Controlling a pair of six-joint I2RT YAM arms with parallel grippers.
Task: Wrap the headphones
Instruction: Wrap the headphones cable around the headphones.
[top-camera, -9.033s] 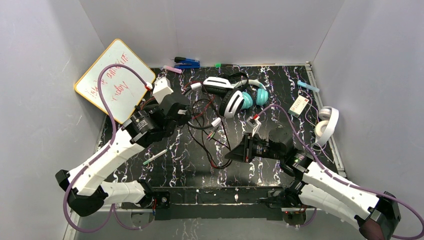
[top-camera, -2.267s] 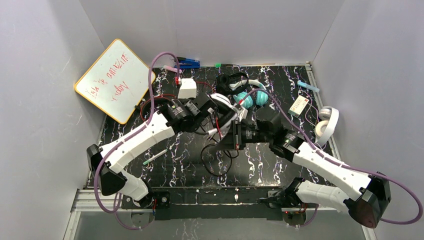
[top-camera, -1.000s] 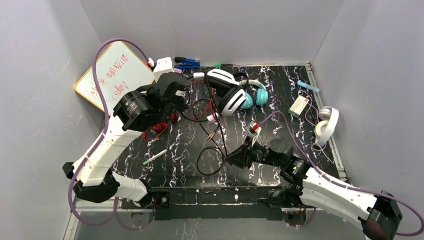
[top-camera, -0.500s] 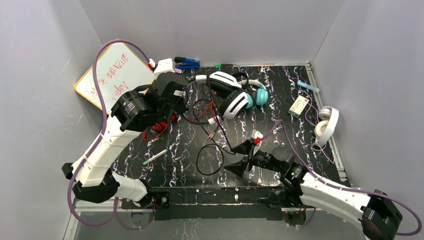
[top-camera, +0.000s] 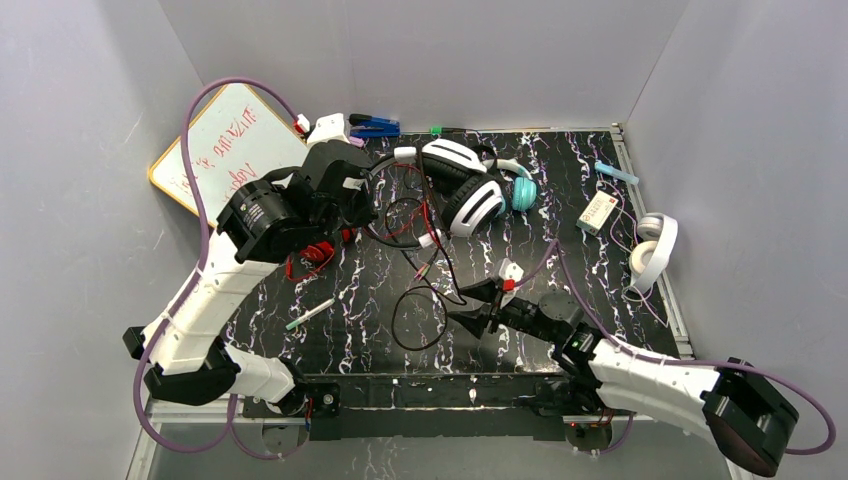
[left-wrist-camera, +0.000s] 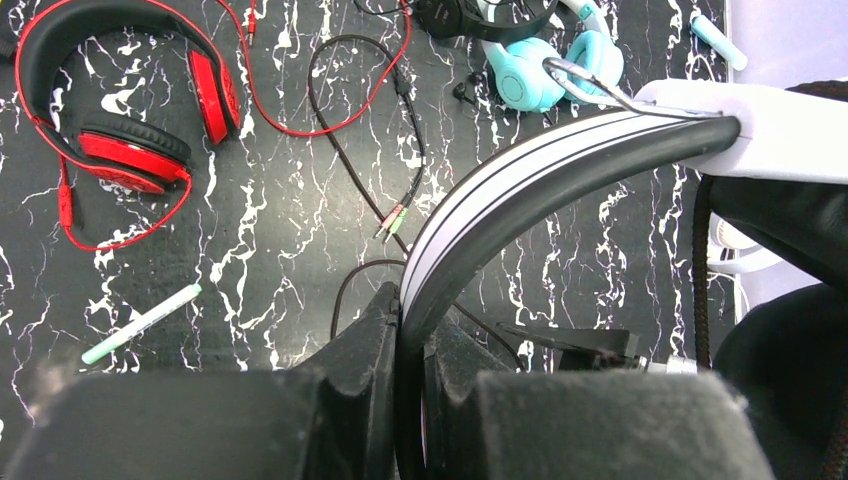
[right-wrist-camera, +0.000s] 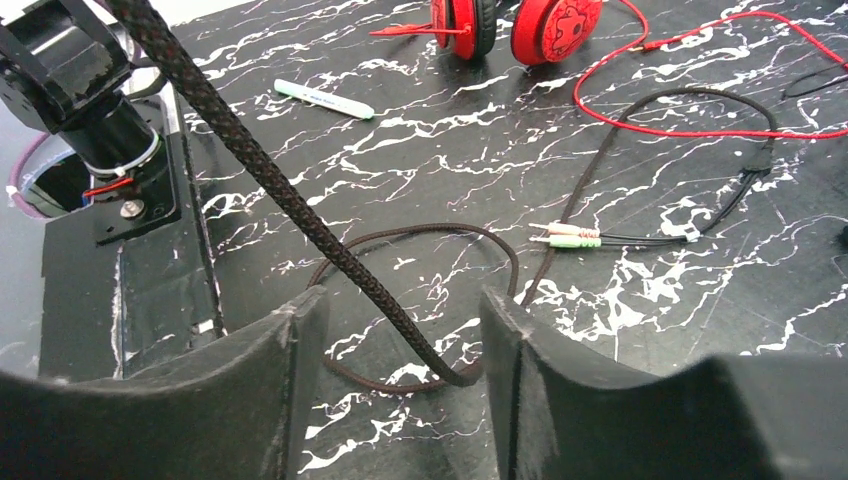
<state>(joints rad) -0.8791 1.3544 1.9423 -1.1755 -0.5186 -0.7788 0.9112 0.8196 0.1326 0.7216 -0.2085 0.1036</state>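
My left gripper (left-wrist-camera: 410, 335) is shut on the band of the white-and-black headphones (top-camera: 462, 190), held above the mat; the band (left-wrist-camera: 520, 195) arcs up to the right from the fingers. Their dark braided cord (right-wrist-camera: 330, 240) hangs down between the fingers of my open right gripper (right-wrist-camera: 402, 300), untouched, and coils on the mat. In the top view the right gripper (top-camera: 468, 306) is low near the front edge. Red headphones (top-camera: 315, 255) (left-wrist-camera: 130, 150) lie left. Teal headphones (top-camera: 520, 190) and small black ones (left-wrist-camera: 465, 15) lie behind. All-white headphones (top-camera: 652, 250) sit at the right.
A whiteboard (top-camera: 225, 150) leans at the back left. A white marker (top-camera: 310, 313) (right-wrist-camera: 322, 98) lies at the front left. Loose red and black cords with green and pink plugs (left-wrist-camera: 392, 218) cross the middle. A white box (top-camera: 598, 212) and light-blue pen (top-camera: 615, 172) lie at the back right.
My right gripper let go of the braided cord, opened wide, then narrowed a little, dropping toward the front edge. The left arm keeps the headphones lifted, almost still.
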